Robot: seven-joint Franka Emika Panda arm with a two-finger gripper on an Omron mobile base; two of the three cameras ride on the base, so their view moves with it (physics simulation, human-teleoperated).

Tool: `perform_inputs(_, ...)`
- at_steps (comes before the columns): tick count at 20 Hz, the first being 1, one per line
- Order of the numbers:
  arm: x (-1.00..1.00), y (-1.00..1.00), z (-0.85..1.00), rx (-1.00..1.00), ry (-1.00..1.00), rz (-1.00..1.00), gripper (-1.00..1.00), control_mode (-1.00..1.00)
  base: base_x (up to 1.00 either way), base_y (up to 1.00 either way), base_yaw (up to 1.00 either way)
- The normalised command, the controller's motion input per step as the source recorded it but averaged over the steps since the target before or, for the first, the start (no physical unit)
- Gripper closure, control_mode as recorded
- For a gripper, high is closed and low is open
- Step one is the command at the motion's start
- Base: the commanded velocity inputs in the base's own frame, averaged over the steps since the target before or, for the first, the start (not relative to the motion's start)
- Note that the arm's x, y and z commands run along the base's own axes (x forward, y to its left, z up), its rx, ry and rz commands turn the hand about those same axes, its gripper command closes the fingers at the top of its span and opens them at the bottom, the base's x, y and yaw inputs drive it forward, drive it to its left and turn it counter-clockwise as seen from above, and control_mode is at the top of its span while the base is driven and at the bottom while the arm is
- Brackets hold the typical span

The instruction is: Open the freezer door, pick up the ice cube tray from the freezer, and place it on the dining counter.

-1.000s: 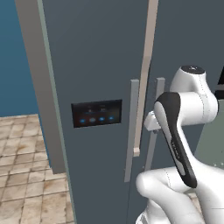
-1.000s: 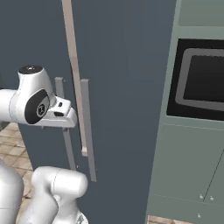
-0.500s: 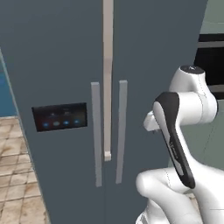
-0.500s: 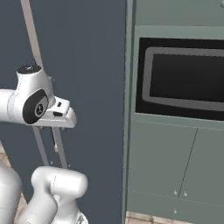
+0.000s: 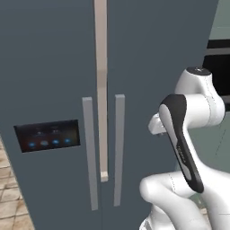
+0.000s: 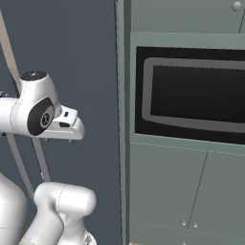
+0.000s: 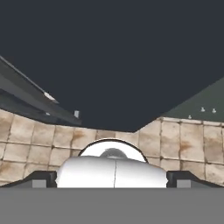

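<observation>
The freezer (image 5: pixel 152 49) is a tall slate-grey cabinet with a tan strip between its two shut doors. The freezer door (image 5: pixel 45 72) is the left one, with a black panel of blue lights (image 5: pixel 47 134) and a long grey bar handle (image 5: pixel 90 152). My gripper (image 7: pixel 112 180) is open, its dark fingertips (image 7: pixel 41 179) spread wide with nothing between them. It points down along the fridge front toward the floor tiles. The white hand (image 5: pixel 155 126) hangs in front of the right door, apart from both handles. The ice cube tray is hidden and the dining counter is out of view.
A second bar handle (image 5: pixel 119 148) runs down the plain right door. Right of the fridge stands a grey-green cabinet wall (image 6: pixel 182 186) with a built-in black oven (image 6: pixel 191 93). Tan floor tiles (image 7: pixel 183 140) lie below. My own arm (image 5: pixel 184 148) fills the lower right.
The whole picture has slid left in both base views, so the base has driven to the right. The oven cabinet has come further into view. The gripper stays open.
</observation>
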Motion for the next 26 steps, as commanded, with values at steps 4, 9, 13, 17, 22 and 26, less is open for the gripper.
perform_inputs(4,0.0,0.0,0.0,0.0,0.0,0.0,-1.0,1.0,0.06,0.0,0.0)
perform_inputs(9,-0.68,0.44,-0.14,-0.01,-0.05,0.0,-1.0,-1.0,-0.01,0.0,0.0)
perform_inputs(13,-1.0,1.0,-0.26,0.0,-0.09,0.0,-1.0,-1.0,0.0,0.0,0.0)
perform_inputs(17,-0.83,1.0,-0.22,0.0,-0.13,-0.03,-1.0,-1.0,0.0,0.0,0.0)
perform_inputs(22,-0.03,1.0,-0.05,0.01,-0.35,-0.1,-1.0,-1.0,0.0,0.0,0.0)
perform_inputs(26,-0.01,0.86,0.02,0.06,-0.66,-0.05,-1.0,-1.0,0.0,0.0,0.0)
